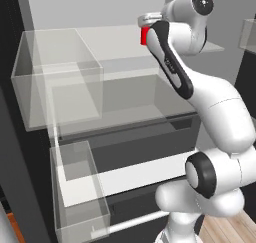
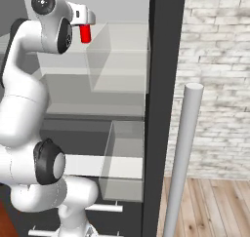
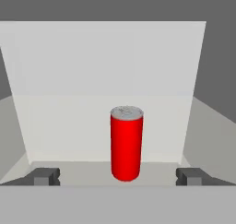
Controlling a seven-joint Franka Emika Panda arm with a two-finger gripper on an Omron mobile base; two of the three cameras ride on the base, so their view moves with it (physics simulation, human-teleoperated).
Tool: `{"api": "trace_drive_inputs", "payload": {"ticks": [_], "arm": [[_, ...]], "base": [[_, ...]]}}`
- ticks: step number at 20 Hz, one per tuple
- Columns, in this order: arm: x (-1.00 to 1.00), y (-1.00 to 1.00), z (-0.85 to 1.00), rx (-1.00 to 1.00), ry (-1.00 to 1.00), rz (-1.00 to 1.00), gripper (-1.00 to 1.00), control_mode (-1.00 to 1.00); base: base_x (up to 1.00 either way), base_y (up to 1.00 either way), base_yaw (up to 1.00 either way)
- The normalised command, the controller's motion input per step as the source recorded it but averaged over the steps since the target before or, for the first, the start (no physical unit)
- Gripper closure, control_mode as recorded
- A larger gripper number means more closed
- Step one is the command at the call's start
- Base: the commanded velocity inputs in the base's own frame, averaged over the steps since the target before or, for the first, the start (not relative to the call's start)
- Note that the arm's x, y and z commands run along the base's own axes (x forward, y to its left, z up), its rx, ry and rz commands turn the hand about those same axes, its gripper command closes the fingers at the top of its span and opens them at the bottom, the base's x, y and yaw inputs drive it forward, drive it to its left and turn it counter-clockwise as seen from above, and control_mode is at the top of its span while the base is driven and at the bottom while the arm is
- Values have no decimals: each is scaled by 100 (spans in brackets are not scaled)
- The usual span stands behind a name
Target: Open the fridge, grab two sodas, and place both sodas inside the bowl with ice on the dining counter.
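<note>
Fridge (image 2: 163, 85) open; red soda can (image 3: 126, 144) upright on upper shelf, near white back wall. Gripper (image 3: 117, 177) spread wide, empty, facing can, not touching. Likely light, rigid, smooth and slippery, easy to tip; best pinch at mid-height across round sides

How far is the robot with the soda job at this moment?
Done: the fridge is open, its white inside showing. In hand: the open claw faces the upright red can on a shelf, not gripping it yet. Left: grasp this can, fetch the second soda, and put both into the bowl with ice.
</note>
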Motion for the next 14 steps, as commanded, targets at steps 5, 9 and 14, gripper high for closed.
{"api": "trace_drive_inputs", "payload": {"ticks": [5, 9, 14], "arm": [[44, 0, 0, 0, 1, 0, -100, -100], [46, 0, 0, 0, 1, 0, -100, -100], [34, 0, -5, 0, 1, 0, -100, -100]], "base": [[0, 0, 0], [0, 0, 0], [0, 0, 0]]}}
